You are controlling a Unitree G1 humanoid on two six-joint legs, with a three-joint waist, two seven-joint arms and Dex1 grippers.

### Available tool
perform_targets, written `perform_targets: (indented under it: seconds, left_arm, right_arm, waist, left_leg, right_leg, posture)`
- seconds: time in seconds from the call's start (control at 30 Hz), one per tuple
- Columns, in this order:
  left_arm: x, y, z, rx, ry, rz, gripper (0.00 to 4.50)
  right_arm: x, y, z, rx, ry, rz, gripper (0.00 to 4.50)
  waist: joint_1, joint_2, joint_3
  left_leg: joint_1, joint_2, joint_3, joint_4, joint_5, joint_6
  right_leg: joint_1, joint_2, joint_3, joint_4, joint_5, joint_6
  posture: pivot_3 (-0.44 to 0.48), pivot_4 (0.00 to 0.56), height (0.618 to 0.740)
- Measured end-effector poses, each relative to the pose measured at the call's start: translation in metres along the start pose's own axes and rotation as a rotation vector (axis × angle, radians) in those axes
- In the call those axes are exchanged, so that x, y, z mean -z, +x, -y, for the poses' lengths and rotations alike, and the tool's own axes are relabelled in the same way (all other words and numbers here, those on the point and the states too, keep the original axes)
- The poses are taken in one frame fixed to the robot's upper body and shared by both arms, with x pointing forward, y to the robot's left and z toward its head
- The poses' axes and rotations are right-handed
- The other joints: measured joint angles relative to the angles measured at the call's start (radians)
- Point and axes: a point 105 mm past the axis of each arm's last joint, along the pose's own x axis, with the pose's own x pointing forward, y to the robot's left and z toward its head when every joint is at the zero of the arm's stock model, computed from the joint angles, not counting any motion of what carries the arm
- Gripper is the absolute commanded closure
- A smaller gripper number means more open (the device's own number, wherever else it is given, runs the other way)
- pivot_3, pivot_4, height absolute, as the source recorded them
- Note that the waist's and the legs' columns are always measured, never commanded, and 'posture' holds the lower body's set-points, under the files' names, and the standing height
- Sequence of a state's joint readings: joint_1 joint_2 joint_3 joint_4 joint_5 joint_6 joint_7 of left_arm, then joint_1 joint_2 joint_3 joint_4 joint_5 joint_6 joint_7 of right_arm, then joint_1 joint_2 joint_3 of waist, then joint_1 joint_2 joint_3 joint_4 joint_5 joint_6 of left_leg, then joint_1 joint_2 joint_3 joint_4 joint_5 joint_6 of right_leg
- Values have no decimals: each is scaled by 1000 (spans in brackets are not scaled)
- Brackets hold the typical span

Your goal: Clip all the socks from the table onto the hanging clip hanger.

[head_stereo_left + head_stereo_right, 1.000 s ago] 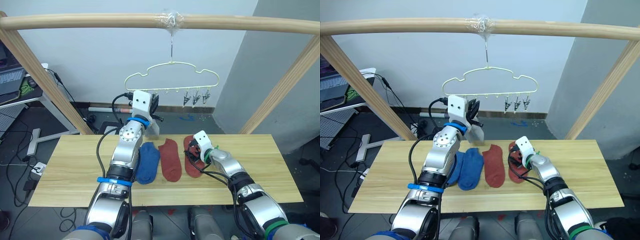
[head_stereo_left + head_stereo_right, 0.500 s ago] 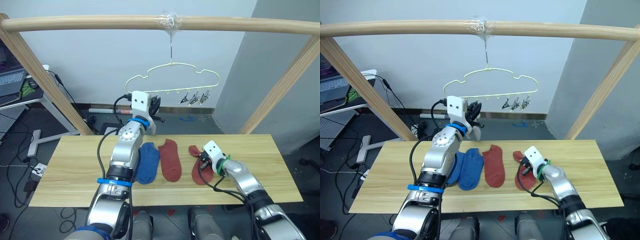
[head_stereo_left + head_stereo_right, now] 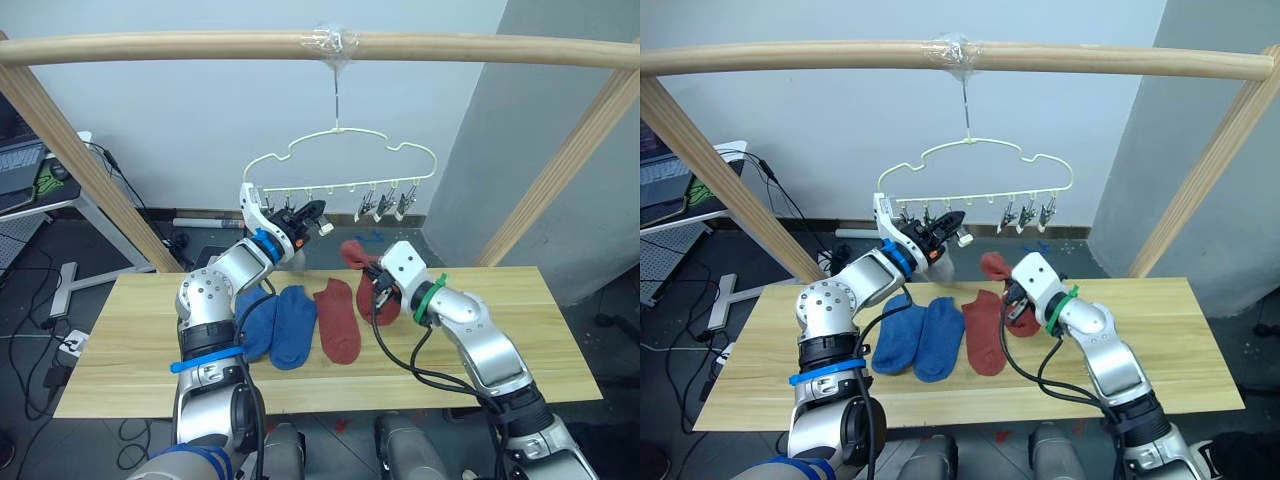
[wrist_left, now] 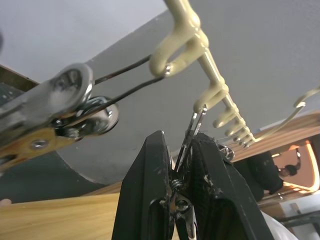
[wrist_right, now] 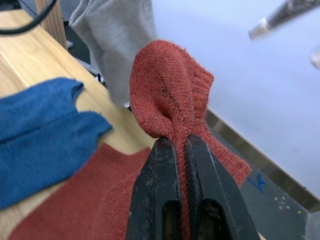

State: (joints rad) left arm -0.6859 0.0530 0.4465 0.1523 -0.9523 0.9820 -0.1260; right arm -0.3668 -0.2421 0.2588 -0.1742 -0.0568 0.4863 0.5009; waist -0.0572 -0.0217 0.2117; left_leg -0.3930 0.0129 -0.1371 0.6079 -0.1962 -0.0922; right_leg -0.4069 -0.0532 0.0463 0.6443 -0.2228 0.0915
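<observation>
The pale clip hanger [image 3: 345, 186] hangs by its hook from the top pole. My left gripper [image 3: 305, 214] is up at its bottom bar, shut on one metal clip [image 4: 186, 145]. A light grey sock [image 5: 120, 40] hangs just below that gripper. My right gripper [image 5: 176, 142] is shut on the bunched cuff of a rust-red sock [image 3: 358, 262], held in the air above the table [image 3: 130, 340] and below the hanger's right clips [image 3: 385, 205]. Two blue socks [image 3: 280, 325] and another rust-red sock [image 3: 338, 320] lie flat on the wood.
A round wooden pole frame [image 3: 200, 45] spans the scene, with slanted legs [image 3: 570, 160] at both sides behind the table. A desk with a laptop [image 3: 20, 165] and floor cables stand far left.
My right gripper has shut on the right-hand rust-red sock and lifted it off the table toward the hanger. My left arm has swung its elbow outward, its gripper staying at the clips.
</observation>
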Motion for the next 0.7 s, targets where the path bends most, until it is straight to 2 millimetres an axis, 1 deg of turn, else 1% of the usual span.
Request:
perform_targets:
  seconds: [0.1,0.3,0.47,0.6,0.7]
  left_arm:
    - [1,1,3,9,-3,-6,4254]
    - [3,-1,5,17,4,-14,4254]
    - [6,-2,6,21,15,-19,4254]
    - [6,-3,6,20,17,-18,4254]
    - [6,-4,7,22,28,-14,4254]
  right_arm:
    - [-9,3,0,7,6,20,4486]
    - [-10,4,-1,14,23,12,4486]
    - [-26,5,1,16,1,45,4486]
    - [-27,7,-3,2,7,39,4486]
    - [-34,10,-4,-5,-4,53,4486]
  waist:
    - [0,0,0]
    - [0,0,0]
    - [0,0,0]
    - [0,0,0]
    - [0,0,0]
  left_leg:
    - [0,0,0,0,0,0]
    - [-2,0,0,0,0,0]
    - [-2,0,0,0,0,0]
    - [-3,0,0,0,0,0]
    - [-4,0,0,0,0,0]
  right_leg:
    - [0,0,0,0,0,0]
    - [-2,0,0,-1,0,0]
    - [-2,0,0,-1,0,0]
    - [-2,0,0,-1,0,0]
    - [-3,0,0,-1,0,0]
  posture:
    - [-17,158,740]
    - [-10,164,740]
    - [-4,167,740]
    - [-2,169,740]
    - [5,170,740]
